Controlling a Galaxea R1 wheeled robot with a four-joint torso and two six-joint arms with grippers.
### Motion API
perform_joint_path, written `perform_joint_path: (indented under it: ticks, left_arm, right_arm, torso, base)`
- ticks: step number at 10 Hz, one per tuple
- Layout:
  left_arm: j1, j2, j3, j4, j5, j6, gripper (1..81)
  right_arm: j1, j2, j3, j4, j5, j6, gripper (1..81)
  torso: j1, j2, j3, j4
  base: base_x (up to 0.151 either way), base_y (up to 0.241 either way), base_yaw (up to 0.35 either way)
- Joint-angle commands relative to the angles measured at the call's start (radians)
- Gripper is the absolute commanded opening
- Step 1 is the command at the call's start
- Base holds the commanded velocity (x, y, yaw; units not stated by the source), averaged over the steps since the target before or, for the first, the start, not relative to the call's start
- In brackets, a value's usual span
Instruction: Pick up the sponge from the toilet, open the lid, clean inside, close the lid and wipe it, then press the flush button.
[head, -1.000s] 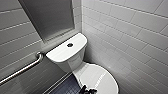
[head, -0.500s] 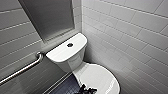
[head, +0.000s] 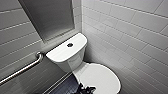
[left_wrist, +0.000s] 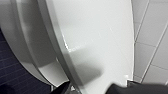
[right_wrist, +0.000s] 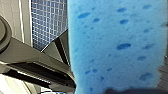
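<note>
The white toilet (head: 68, 58) stands in a tiled corner, with its oval lid (head: 101, 77) down over the bowl. My left gripper (head: 85, 88) is at the lid's near left rim. In the left wrist view it (left_wrist: 90, 89) stands open, one dark finger on each side of the lid's edge (left_wrist: 62, 57). The bright blue sponge (right_wrist: 117, 45) looms close in the right wrist view, with my right gripper (right_wrist: 118, 91) shut on it. A round flush button (head: 70, 45) sits on top of the flat tank cover.
A steel grab bar (head: 22, 70) runs along the left wall. White tiled walls (head: 130, 37) close in behind and to the right of the toilet. Dark small-tiled floor (head: 63, 87) lies left of the bowl.
</note>
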Motion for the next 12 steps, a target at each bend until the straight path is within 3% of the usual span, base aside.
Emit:
perform_joint_path:
  ticks: [1,4,6,9,10,11,12]
  left_arm:
    - [-0.155,-0.072,0.209,0.023,-0.181,-0.014,81.1]
    - [-0.152,-0.147,0.293,0.024,-0.241,-0.049,81.1]
    - [-0.148,-0.210,0.336,0.027,-0.311,-0.122,81.1]
    - [-0.148,-0.240,0.353,0.036,-0.331,-0.165,81.1]
    - [-0.152,-0.237,0.346,0.036,-0.331,-0.178,81.1]
    - [-0.153,-0.240,0.343,0.038,-0.331,-0.188,81.1]
    - [-0.155,-0.241,0.335,0.038,-0.331,-0.208,81.1]
  right_arm:
    - [-0.005,-0.037,0.033,-0.023,-0.064,-0.003,1.0]
    - [-0.009,-0.037,0.034,-0.023,-0.064,-0.003,1.0]
    - [-0.007,-0.037,0.036,-0.023,-0.064,-0.002,1.0]
    - [-0.013,-0.034,0.031,-0.022,-0.029,0.001,1.0]
    - [-0.015,-0.034,0.026,-0.020,-0.020,0.003,1.0]
    - [-0.013,-0.033,0.025,-0.022,-0.018,0.004,1.0]
    - [-0.015,-0.033,0.025,-0.023,-0.018,0.004,1.0]
  torso:
    - [0.000,0.000,0.000,0.000]
    - [0.000,0.000,0.000,0.000]
    - [0.000,0.000,0.000,0.000]
    - [0.000,0.000,0.000,0.000]
    - [0.000,0.000,0.096,0.000]
    - [0.000,0.000,0.006,0.000]
    - [0.000,0.000,0.015,0.000]
  base:
    - [0.000,0.000,0.000]
    - [0.000,0.000,0.000]
    - [0.000,0.000,0.000]
    - [0.000,0.000,0.000]
    - [0.000,0.000,0.000]
    - [0.000,0.000,0.000]
    - [0.000,0.000,0.000]
